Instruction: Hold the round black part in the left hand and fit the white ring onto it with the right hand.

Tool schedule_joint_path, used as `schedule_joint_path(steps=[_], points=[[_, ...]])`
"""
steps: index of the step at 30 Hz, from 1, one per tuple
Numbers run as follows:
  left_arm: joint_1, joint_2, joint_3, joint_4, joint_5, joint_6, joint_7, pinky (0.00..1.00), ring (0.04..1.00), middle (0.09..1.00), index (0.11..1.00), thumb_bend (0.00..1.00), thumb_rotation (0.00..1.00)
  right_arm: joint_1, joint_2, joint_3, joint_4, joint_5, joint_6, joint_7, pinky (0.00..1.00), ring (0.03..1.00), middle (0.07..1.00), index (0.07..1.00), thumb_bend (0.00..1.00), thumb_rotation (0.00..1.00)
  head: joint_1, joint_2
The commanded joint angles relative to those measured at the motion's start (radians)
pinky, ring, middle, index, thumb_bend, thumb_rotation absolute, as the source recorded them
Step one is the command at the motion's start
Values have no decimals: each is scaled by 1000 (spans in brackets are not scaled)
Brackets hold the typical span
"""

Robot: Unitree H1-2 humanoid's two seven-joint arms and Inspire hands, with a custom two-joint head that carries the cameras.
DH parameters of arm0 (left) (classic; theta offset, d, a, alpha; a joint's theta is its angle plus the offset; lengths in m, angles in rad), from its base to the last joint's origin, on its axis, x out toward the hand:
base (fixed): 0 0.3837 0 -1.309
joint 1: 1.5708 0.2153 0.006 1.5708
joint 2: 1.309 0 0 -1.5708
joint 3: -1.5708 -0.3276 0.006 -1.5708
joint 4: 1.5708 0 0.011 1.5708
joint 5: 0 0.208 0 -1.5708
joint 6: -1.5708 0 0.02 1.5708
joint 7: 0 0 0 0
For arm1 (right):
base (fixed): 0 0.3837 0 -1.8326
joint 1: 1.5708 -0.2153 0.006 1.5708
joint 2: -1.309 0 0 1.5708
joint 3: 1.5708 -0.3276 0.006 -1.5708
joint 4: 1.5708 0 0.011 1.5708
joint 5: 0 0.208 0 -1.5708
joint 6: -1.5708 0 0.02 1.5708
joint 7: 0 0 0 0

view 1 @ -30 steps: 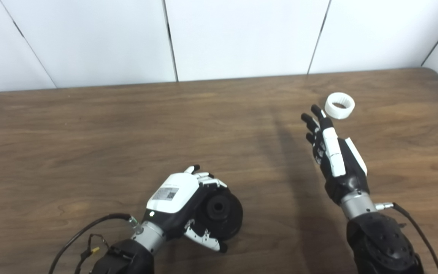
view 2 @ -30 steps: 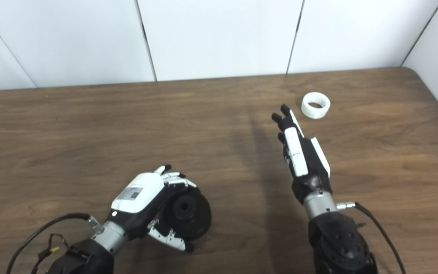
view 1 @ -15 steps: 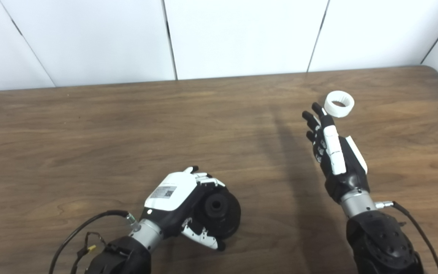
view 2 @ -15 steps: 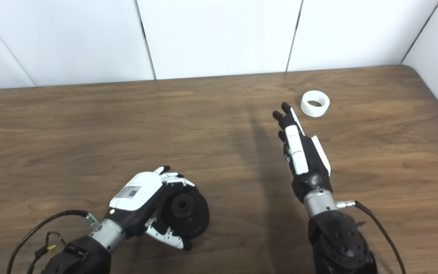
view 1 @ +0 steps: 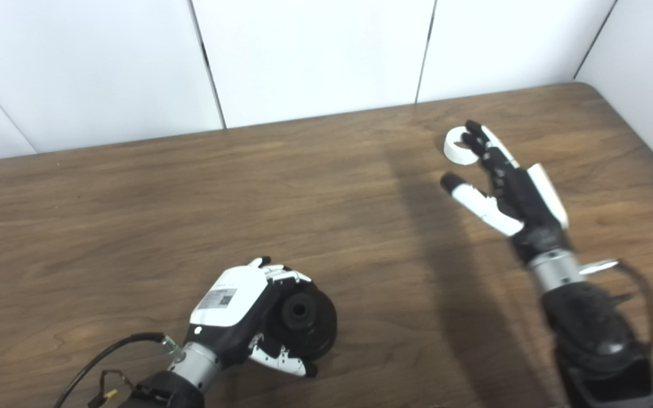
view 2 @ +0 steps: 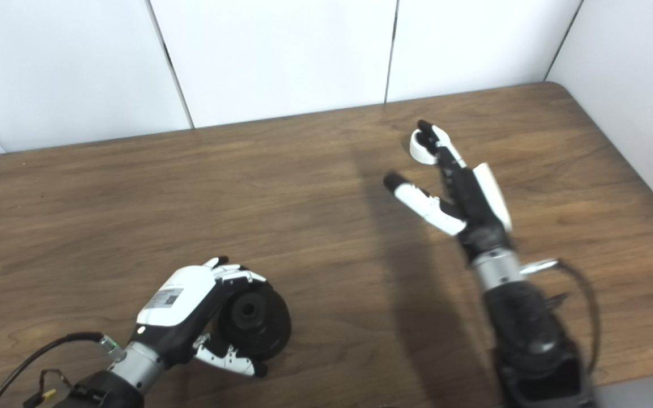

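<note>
Risk number one, I reckon, is the small white plastic ring [view 1: 457,148] getting nudged away. It lies flat on the brown wood-grain table [view 1: 134,198], far right, not far from the back edge, and the right hand [view 1: 505,184] is reaching over it with fingers spread and thumb sticking out to the side, so nothing is gripped yet. The dark fingertips [view 1: 472,131] overlap the ring's right half in both views, and I can't tell if they're actually touching it or just above it. If they come down on the rim instead of around it, a light ring like that would probably skid or flip, maybe toward the wall.

Other worry: the ring is short with thin walls, so a pinch from those thick fingers could easily slip off it.

Left hand [view 1: 236,309] looks fine, curled around the round black disc-shaped part [view 1: 304,314] near the front of the table, with the part's centre hub facing up and to the right. The part looks like it's resting on the table, well apart from the ring.

The ring itself is plain white, open in the middle, with no markings I can make out.
</note>
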Motion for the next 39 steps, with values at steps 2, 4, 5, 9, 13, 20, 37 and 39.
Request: schedule_joint_path(steps=[2,4,5,9,13,20,37,39], points=[[6,7,0,19,-3,-31,27,959,870,768,481,524,52,-77,-58,-16,9,-101,-5,72,989,969,948,932,866,401,-14,-13],[10,9,2,21,-3,-35,31,960,873,770,482,524,52,-104,-95,-22,26,-185,-5,133,973,963,948,928,890,401,-36,-36],[10,11,3,20,0,-36,28,961,874,772,482,524,52,-120,-107,-31,35,-223,-4,168,944,951,944,922,912,410,-36,-36],[10,15,8,27,-2,-43,34,961,870,773,482,524,52,-183,-138,-75,77,-332,-4,309,954,977,940,906,964,363,-72,-74],[16,18,14,37,-15,-53,50,962,867,770,482,524,51,-244,-152,-105,134,-409,-5,406,936,998,951,902,989,315,-104,-103],[25,21,20,63,-12,-86,87,944,857,762,482,523,50,-335,-183,-96,264,-491,-5,473,909,995,953,891,989,301,-128,-130],[39,19,13,90,7,-95,104,951,853,757,483,523,51,-477,-247,34,576,-495,-12,416,1000,989,946,908,943,304,-124,-181],[43,16,12,95,10,-94,109,952,852,756,482,523,50,-492,-253,54,612,-492,-16,403,1000,979,937,904,944,301,-125,-184]])
